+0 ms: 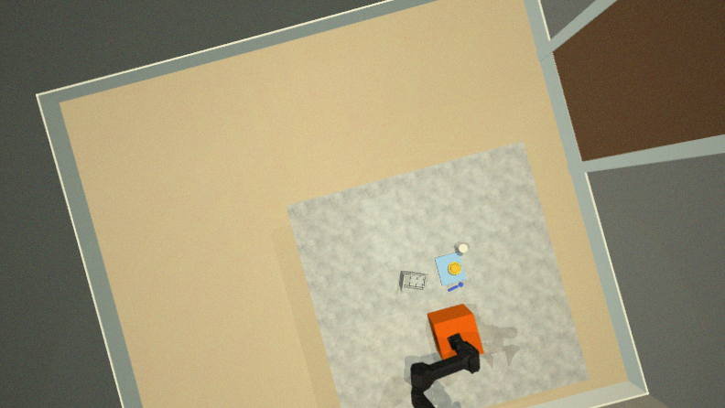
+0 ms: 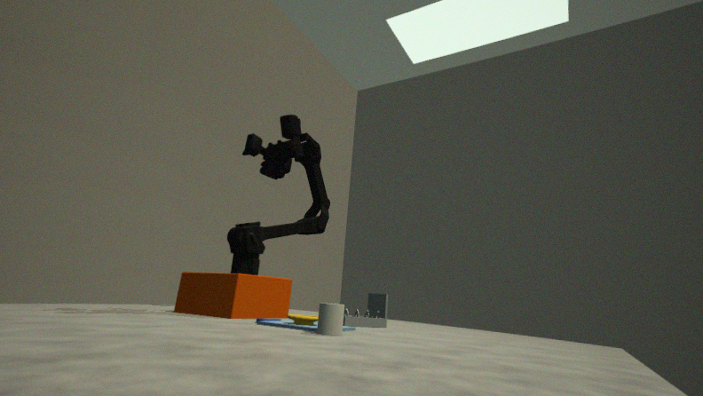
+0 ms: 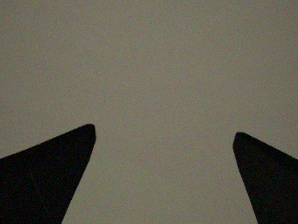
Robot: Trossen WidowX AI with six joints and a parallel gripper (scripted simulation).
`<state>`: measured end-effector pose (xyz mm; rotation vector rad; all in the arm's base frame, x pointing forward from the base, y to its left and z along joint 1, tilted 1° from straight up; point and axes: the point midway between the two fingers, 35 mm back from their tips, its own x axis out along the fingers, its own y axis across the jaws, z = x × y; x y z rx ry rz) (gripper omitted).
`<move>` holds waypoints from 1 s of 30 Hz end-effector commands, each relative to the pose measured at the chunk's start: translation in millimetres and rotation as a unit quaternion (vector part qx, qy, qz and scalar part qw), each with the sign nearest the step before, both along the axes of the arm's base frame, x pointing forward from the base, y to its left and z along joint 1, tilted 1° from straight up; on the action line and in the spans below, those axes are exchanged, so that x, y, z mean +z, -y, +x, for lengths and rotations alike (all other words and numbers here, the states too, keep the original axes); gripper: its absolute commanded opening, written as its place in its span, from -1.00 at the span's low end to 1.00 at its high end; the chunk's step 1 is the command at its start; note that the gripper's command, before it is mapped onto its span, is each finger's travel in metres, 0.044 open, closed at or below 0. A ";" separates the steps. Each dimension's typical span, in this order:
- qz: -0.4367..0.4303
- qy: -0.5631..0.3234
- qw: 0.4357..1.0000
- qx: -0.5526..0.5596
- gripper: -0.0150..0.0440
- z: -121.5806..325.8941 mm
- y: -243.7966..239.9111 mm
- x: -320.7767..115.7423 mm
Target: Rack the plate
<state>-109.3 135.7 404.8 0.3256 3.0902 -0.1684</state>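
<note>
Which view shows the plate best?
Top: the plate shows as a full yellow disc lying flat on the blue mat. Exterior shows only its thin edge, partly behind the cup. Wrist shows only fingers and wall.

Orange box [image 1: 452, 324] on the grey mat [image 1: 365, 238]; pale cup [image 1: 462, 248] beside light-blue placemat [image 1: 442, 275]; blue utensil [image 1: 455, 287] nearby.

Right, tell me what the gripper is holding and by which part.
Nothing. The gripper is open and raised; the yellow plate lies flat on the blue mat.
</note>
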 end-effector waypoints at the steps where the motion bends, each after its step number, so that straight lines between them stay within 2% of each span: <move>1: -0.001 0.000 1.000 0.002 0.86 -0.8 1.6 0.2; 16: -0.109 0.069 0.971 0.202 0.86 -33.1 152.5 1.2; 23: -0.154 0.134 0.937 0.285 0.86 -21.5 229.9 -12.5; 30: -0.191 0.214 0.892 0.349 0.86 9.6 302.6 -36.4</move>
